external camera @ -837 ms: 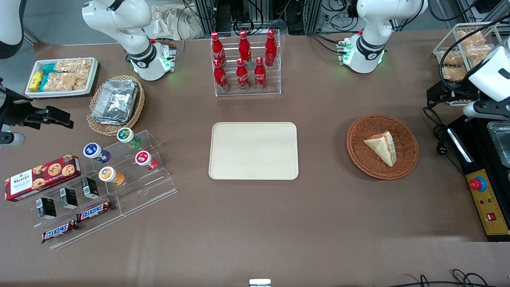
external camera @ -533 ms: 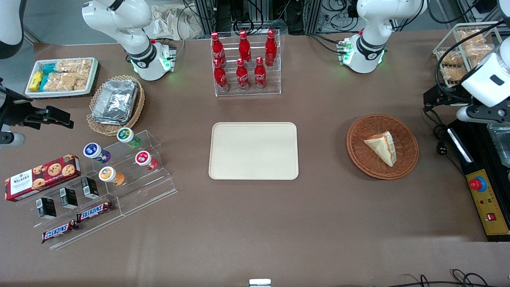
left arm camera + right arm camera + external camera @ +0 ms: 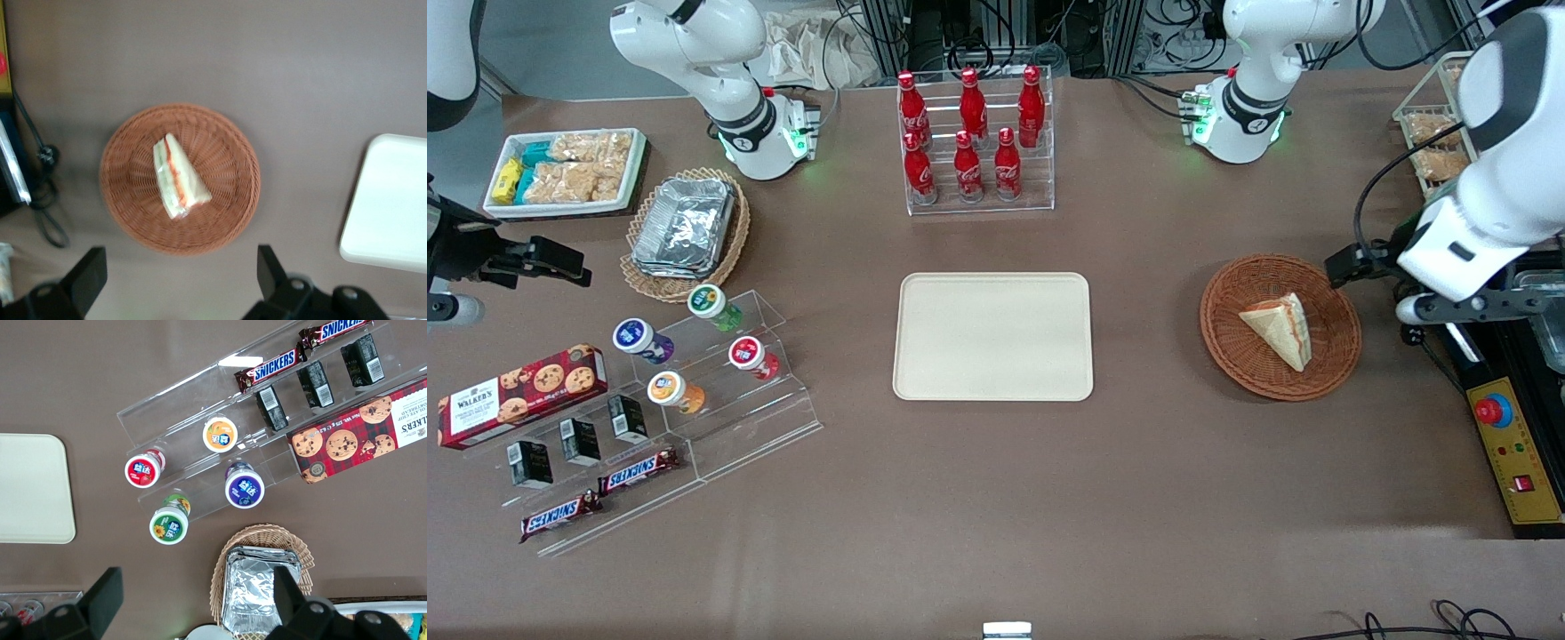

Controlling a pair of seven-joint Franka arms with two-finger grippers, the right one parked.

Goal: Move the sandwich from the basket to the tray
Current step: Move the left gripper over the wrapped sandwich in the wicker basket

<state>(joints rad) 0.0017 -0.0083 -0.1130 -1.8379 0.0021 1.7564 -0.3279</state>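
The sandwich point(image 3: 1279, 329), a pale bread wedge with a red-orange cut edge, lies in the round reddish-brown basket point(image 3: 1227, 342). The beige tray point(image 3: 992, 336) lies bare at the table's middle, toward the parked arm's end from the basket. My left gripper point(image 3: 1449, 307) hangs high above the table just off the basket's rim, toward the working arm's end. In the left wrist view the gripper point(image 3: 179, 283) is open and empty, its fingers point(image 3: 87, 280) wide apart, with the basket point(image 3: 230, 157), sandwich point(image 3: 179, 179) and tray point(image 3: 390, 200) all in sight.
A control box with a red button point(image 3: 1516, 444) and cables point(image 3: 1409, 333) sit close by the basket at the working arm's end. A rack of red bottles point(image 3: 971, 142) stands farther from the front camera than the tray. Snack displays point(image 3: 649, 409) fill the parked arm's end.
My left arm has swung in from the table's edge toward the basket; the gripper now hangs beside its rim. The sandwich, basket and tray have not moved.
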